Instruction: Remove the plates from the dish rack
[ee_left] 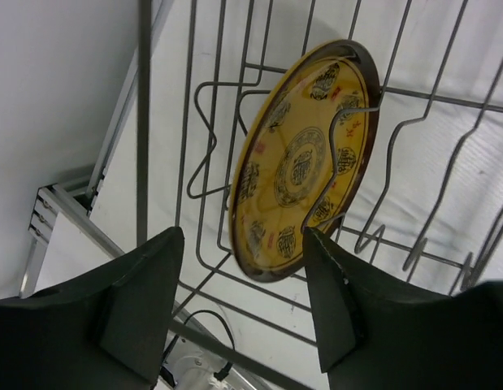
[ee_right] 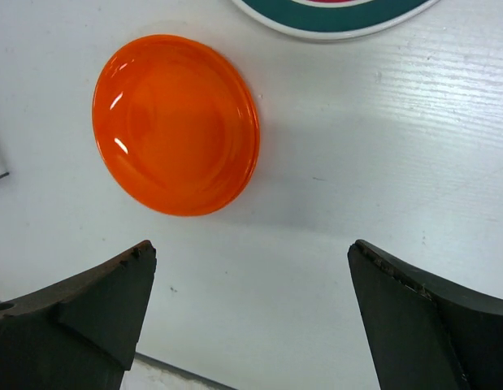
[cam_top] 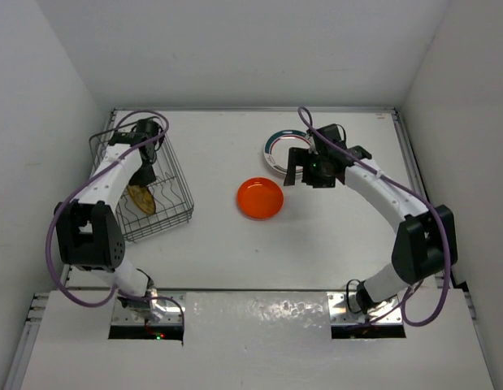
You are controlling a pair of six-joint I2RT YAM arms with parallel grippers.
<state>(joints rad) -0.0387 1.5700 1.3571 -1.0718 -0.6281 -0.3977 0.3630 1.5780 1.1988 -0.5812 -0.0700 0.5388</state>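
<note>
The grey wire dish rack [cam_top: 176,175] stands at the left of the table. One plate with a yellow patterned centre [cam_top: 141,198] stands on edge in it, leaning against a wire divider; it also shows in the left wrist view [ee_left: 304,158]. My left gripper [ee_left: 243,305] is open inside the rack, just short of that plate's upper rim. An orange plate [cam_top: 260,197] lies flat mid-table and shows in the right wrist view [ee_right: 176,122]. A white plate with a teal rim [cam_top: 281,150] lies behind it [ee_right: 336,16]. My right gripper [ee_right: 251,313] is open and empty above the table beside them.
White walls enclose the table on three sides. The rack's wire sides [ee_left: 144,122] and dividers [ee_left: 414,187] stand close around my left fingers. A cable [ee_left: 202,325] and the table's near-left edge show under the rack.
</note>
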